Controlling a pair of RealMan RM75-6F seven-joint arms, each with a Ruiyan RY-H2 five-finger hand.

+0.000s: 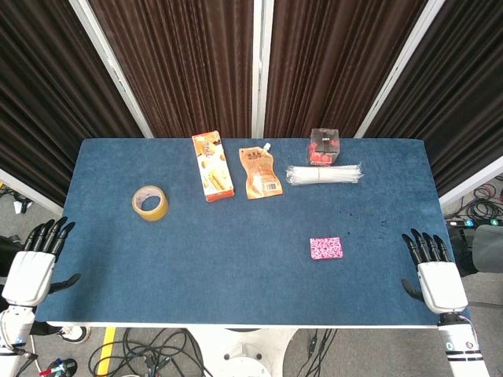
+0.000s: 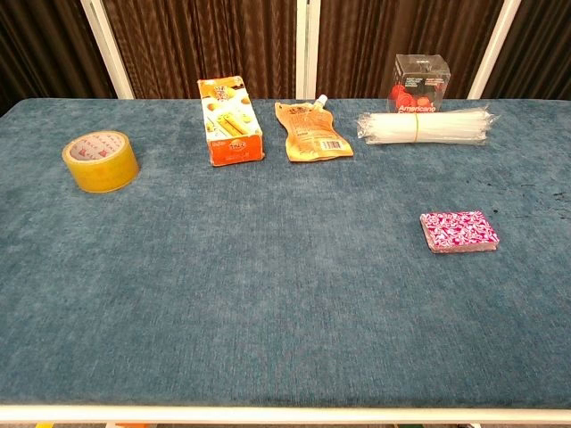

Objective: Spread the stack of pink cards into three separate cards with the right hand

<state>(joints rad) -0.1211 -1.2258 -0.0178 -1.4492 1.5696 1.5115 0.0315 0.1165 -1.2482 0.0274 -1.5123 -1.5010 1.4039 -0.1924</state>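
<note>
A stack of pink patterned cards (image 1: 326,248) (image 2: 459,231) lies flat on the blue table cloth, right of centre and toward the front. My right hand (image 1: 434,271) hovers beside the table's right front corner, fingers spread, holding nothing, well to the right of the cards. Off the left front corner my left hand (image 1: 35,263) is also spread and empty. Neither hand shows in the chest view.
Along the back stand a tape roll (image 1: 149,203) (image 2: 101,160), an orange box (image 1: 212,166) (image 2: 230,120), an orange pouch (image 1: 259,172) (image 2: 311,130), a bundle of clear straws (image 1: 324,174) (image 2: 425,127) and a clear box with red contents (image 1: 324,147) (image 2: 421,83).
</note>
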